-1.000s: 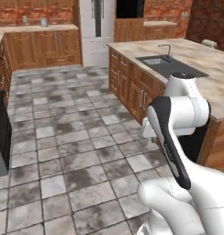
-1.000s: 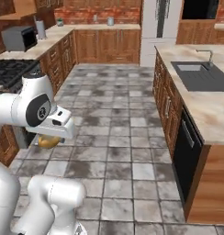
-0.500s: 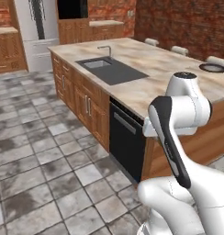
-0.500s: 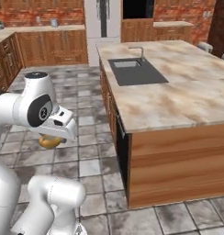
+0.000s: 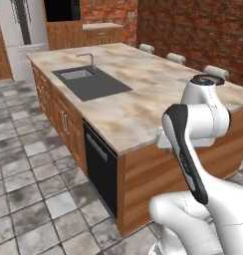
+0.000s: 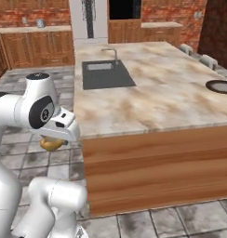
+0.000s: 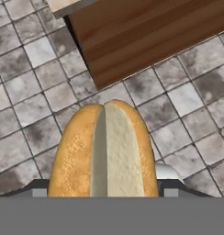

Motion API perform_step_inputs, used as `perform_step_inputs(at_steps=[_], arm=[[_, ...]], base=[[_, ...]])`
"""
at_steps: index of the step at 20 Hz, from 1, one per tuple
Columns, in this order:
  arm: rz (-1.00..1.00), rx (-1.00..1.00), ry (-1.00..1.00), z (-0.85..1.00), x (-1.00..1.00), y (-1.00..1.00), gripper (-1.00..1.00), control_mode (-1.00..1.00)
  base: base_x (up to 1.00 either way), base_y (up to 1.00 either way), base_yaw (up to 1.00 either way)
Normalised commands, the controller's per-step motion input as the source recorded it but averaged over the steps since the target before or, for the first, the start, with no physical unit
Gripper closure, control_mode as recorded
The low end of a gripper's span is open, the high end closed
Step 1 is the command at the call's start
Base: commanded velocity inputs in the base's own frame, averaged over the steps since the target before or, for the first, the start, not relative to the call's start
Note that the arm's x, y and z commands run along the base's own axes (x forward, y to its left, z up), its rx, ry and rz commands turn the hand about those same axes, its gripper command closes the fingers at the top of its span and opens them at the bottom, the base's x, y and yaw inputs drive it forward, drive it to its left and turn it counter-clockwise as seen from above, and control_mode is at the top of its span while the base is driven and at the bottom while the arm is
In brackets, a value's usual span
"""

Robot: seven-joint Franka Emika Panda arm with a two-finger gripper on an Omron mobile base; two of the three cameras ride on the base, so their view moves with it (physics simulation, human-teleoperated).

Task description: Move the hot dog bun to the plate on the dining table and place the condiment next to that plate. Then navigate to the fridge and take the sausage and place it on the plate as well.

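One hot dog bun (image 7: 104,151) sits lengthwise in my gripper (image 6: 54,141), jaws spread fairly wide around its flanks, carried low over the tiled floor (image 7: 31,92) beside the dining table (image 6: 148,100). I judge it light, soft and easily crushed, so the hold belongs on the crusty sides, gently, never across the pale split. My target, the plate (image 6: 221,86), lies near the table's far edge, well apart from me. Between us runs bare marbled top; the inset sink (image 6: 106,74) and its faucet (image 6: 113,53) stand off to one side, and stools (image 5: 215,72) line the far side.
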Motion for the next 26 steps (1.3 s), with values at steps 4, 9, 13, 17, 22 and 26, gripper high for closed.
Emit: perform_step_inputs(at_steps=[4, 9, 13, 17, 22, 26], arm=[[0.00, 0.00, 0.00, 0.00, 0.00, 0.00, 1.00, 1.00], [0.00, 0.00, 0.00, 0.00, 0.00, 0.00, 1.00, 1.00], [0.00, 0.00, 0.00, 0.00, 0.00, 0.00, 1.00, 1.00], [0.00, 0.00, 0.00, 0.00, 0.00, 0.00, 1.00, 1.00], [0.00, 0.00, 0.00, 0.00, 0.00, 0.00, 1.00, 1.00], [0.00, 0.00, 0.00, 0.00, 0.00, 0.00, 1.00, 1.00]], base=[[0.41, -1.00, 0.09], [0.40, -1.00, 0.09], [0.36, -1.00, 0.12], [0.34, -1.00, 0.11], [0.34, -1.00, 0.10], [0.34, -1.00, 0.12]])
